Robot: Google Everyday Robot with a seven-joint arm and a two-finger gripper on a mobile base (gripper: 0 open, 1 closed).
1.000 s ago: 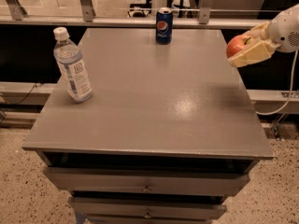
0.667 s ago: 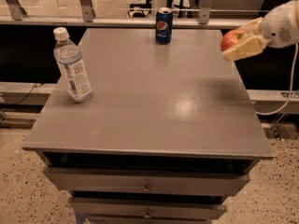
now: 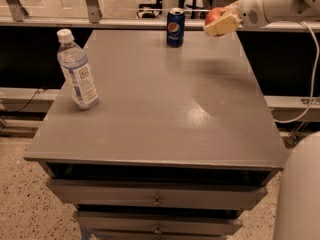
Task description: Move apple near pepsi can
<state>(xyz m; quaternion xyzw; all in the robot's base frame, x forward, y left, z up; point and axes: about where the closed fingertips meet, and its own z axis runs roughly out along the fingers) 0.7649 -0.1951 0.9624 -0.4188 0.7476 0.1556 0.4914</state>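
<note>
Apple pinched in gripper, aloft above far edge of desk toward right corner, near can but apart; risks: release from height sending it rolling off far edge, or low sideways approach tipping can.

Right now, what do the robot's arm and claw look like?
The arm is a smooth, rounded white tube with a small round mark near the wrist; a pale cable hangs from it. The claw, at the upper right above the grey table's far edge, has blunt, cream-yellow fingers. A white rounded shell fills the lower right corner.
</note>
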